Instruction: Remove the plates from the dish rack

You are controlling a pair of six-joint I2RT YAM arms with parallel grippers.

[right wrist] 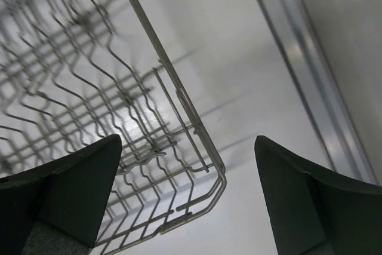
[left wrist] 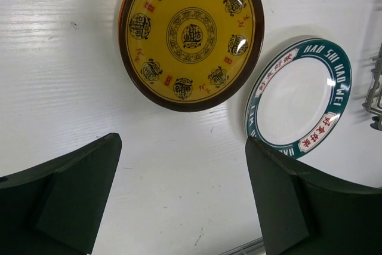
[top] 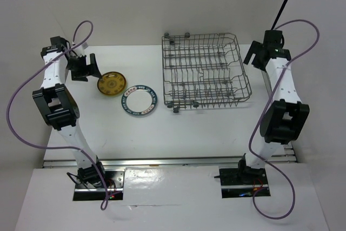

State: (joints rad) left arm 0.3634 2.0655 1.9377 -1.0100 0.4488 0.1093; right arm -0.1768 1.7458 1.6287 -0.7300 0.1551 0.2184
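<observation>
1. The dish rack (top: 205, 71) is seen on the right half of the white tabletop (top: 189, 133). It stands on its small wheels, with rows of upright tines inside it.
2. Two plates are found lying flat on the tabletop, to the left of the rack. The amber-yellow plate (left wrist: 191, 34) is placed further left. The blue-rimmed plate (left wrist: 298, 97) lies between it and the near left corner of the rack.
3. The two plates are just beside each other; whether their rims touch cannot be told. A thin orange edge (left wrist: 123, 5) is visible at the rim of the yellow plate, but what it belongs to cannot be told.
4. The left tool (left wrist: 182, 147) is held above the tabletop, just beside the yellow plate. Its fingers (left wrist: 65, 189) are wide apart and nothing is between them.
5. The right tool (right wrist: 186, 144) is held beside the right side of the rack, near one of its corners. Its fingers are also wide apart and nothing is clamped. The wire rim of the rack is seen below the gap.
6. Purple cables (top: 16, 101) are looped beside both arms. A metal rail (top: 173, 162) runs along the near edge of the tabletop.
</observation>
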